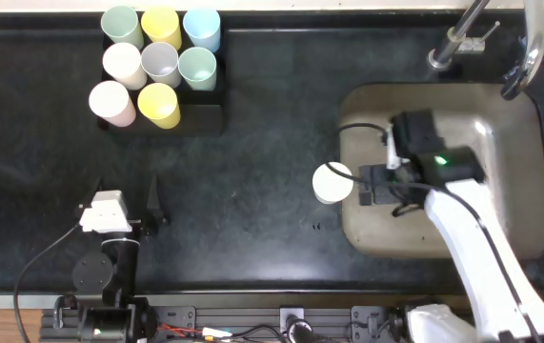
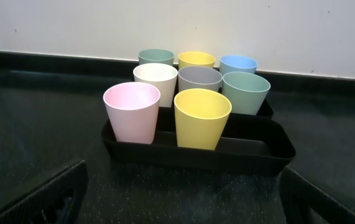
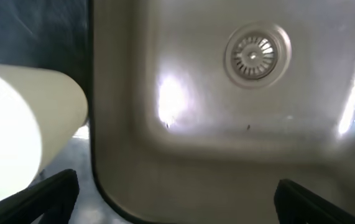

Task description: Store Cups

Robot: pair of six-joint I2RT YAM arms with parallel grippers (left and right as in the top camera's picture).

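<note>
Top: right gripper at the left rim of the sink, white cup just beside its tips. Left gripper well apart from the tray of eight cups.
Left wrist: claw wide apart, holding nothing.
Right wrist: claw spread wide, cup by one finger; can't tell if they touch.
</note>
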